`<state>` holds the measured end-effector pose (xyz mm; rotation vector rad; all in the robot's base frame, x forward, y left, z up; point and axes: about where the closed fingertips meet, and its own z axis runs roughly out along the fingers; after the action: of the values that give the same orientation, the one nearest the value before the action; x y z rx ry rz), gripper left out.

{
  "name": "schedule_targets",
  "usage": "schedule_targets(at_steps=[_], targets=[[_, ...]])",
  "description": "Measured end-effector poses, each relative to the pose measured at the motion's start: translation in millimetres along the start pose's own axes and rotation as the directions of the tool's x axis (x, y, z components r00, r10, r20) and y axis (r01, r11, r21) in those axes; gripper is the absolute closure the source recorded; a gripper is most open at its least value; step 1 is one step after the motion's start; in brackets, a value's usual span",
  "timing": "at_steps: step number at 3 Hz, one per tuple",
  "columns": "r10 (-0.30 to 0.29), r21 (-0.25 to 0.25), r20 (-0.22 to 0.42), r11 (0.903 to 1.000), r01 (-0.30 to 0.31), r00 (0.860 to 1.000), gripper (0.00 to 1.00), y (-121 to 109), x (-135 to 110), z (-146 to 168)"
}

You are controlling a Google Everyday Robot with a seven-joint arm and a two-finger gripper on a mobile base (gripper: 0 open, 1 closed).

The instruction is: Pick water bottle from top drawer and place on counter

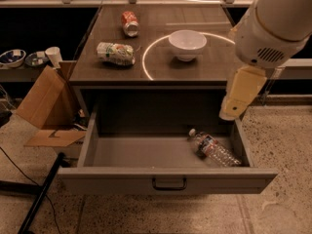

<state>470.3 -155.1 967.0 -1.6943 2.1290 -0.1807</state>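
Observation:
The water bottle (214, 150) lies on its side in the right front part of the open top drawer (165, 180), with its white cap toward the back left. The drawer is pulled fully out, with its black handle at the front centre. The counter (161, 62) above it is dark brown with a thin white circle line. My gripper (233, 108) hangs from the white arm at the right, above the drawer's right rear corner. It is above and just behind the bottle, not touching it.
On the counter stand a white bowl (186, 44), a white-and-green packet (115, 53) and a red soda can (129, 23). A cardboard box (46, 101) and a black pole (39, 194) are on the floor at the left. Bowls and a cup sit on a low shelf (24, 57).

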Motion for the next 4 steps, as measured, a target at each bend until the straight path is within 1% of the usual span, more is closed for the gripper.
schedule_targets(at_steps=[1, 2, 3, 4], targets=[[0.079, 0.0, -0.011, 0.9969, -0.079, 0.997, 0.0, 3.1, -6.6, 47.8], [0.162, 0.005, 0.002, 0.9867, -0.162, 0.987, 0.0, 5.9, -4.5, 88.4], [0.275, -0.003, 0.024, 0.9615, -0.275, 0.961, 0.0, 8.4, 4.9, 135.4], [0.408, -0.021, 0.043, 0.9128, -0.408, 0.912, 0.0, 9.8, 18.8, 180.6]])
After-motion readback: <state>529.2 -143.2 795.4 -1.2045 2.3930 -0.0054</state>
